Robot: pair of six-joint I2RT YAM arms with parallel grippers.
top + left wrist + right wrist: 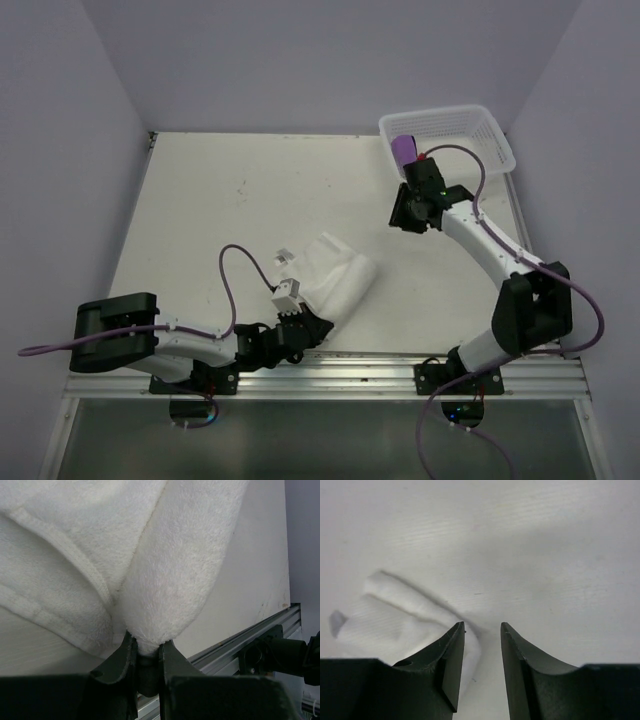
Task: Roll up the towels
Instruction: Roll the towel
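The large white towel [338, 276] lies bunched at the near middle of the table. It covers about half of the left wrist view [165, 565]. My left gripper [303, 322] is shut on a fold at the towel's near edge [148, 647]. The small purple towel [403, 150] stands rolled in the left corner of the white basket [470, 125]. My right gripper [402, 217] is open and empty, above the table just in front of the basket. In the right wrist view its gripper [482, 628] hangs over bare table, with the white towel [395, 615] to the lower left.
The basket stands at the far right corner of the table. A small white tag [283, 256] lies beside the white towel's left edge. A metal rail [330, 372] runs along the near edge, also seen in the left wrist view [235, 640]. Walls enclose the table.
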